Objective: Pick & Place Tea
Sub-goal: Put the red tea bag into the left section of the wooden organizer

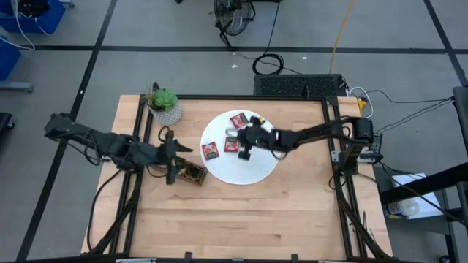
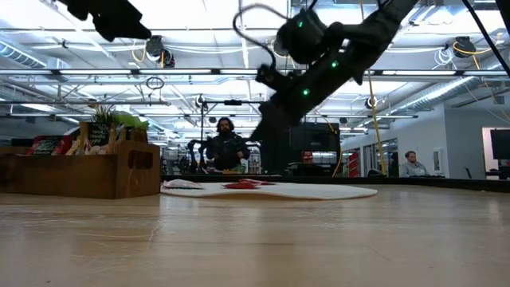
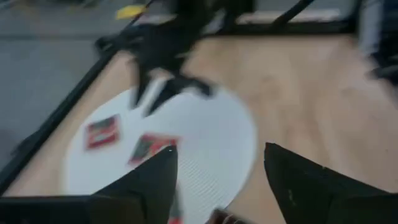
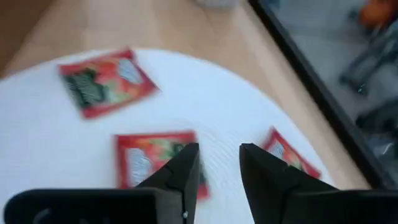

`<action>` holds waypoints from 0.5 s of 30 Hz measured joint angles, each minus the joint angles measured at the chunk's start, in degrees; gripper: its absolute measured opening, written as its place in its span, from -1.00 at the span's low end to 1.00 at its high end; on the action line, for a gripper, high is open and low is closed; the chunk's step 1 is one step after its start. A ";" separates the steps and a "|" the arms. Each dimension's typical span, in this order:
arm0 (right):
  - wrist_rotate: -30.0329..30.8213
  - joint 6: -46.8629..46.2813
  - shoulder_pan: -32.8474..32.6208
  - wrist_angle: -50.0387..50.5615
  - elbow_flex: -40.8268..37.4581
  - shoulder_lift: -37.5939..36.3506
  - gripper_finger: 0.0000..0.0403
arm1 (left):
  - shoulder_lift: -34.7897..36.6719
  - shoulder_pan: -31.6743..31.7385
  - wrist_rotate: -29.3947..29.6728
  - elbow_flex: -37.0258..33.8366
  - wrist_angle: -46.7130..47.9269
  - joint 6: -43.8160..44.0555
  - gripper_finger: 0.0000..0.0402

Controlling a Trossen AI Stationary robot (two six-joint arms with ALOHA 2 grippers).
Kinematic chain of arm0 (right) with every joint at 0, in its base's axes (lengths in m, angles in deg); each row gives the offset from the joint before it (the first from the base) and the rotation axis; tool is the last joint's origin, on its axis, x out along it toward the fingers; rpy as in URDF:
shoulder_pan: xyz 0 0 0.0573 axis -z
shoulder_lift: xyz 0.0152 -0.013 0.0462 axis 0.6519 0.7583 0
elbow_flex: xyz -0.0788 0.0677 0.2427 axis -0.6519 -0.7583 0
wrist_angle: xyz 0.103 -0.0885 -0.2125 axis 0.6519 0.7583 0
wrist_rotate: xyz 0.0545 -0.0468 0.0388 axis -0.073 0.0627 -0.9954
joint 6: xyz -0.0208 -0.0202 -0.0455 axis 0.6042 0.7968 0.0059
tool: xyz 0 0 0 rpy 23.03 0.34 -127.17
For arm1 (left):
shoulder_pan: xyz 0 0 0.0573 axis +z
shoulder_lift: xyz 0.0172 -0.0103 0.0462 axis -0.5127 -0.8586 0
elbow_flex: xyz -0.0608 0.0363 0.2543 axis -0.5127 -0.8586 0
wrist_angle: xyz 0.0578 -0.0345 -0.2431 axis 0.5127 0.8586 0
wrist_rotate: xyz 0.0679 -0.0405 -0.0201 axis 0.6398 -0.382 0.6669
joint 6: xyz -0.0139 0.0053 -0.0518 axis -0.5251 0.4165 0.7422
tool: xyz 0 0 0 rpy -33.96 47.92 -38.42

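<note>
Currently the left claw [image 1: 175, 166] sits over the near end of the wooden tray [image 1: 194, 174], just off the white disc's [image 1: 252, 169] left edge. Its fingers [image 3: 149, 180] are spread wide with nothing between them. Past them lies the disc with two red tea sachets, and a bit of red shows right under the claw, too blurred to identify.

The right claw [image 1: 243, 146] is over the disc, fingers [image 4: 180, 168] partly apart, a narrow gap, gripping nothing. One red sachet [image 4: 155, 158] lies directly under and just ahead of its tips. Another sachet [image 4: 104, 81] sits farther ahead of it, and a third [image 4: 289, 155] is off to one side near the disc rim.

From above, three red sachets are on the disc: one [image 1: 238, 119] beyond the right claw toward the table's far edge, one [image 1: 210, 150] to the claw's left, one [image 1: 231, 145] right beside it.

A potted plant [image 1: 164, 102] stands at the far left corner, well clear of both claws. From table level, sachets stand in the tray [image 2: 48, 145], and people show in the room behind.
</note>
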 joint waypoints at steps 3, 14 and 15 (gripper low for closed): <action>-5.90 -3.61 4.98 6.91 2.50 -0.41 -0.44 | 4.18 4.23 -5.18 -4.48 -5.94 -3.80 0.26; -18.30 -7.52 14.27 10.99 6.17 0.62 -0.09 | 6.95 12.32 -2.18 -12.09 -12.16 -3.74 0.22; -18.47 -8.52 14.39 10.53 6.17 0.62 -0.08 | 6.26 13.07 -0.82 -12.73 -14.30 -3.25 0.22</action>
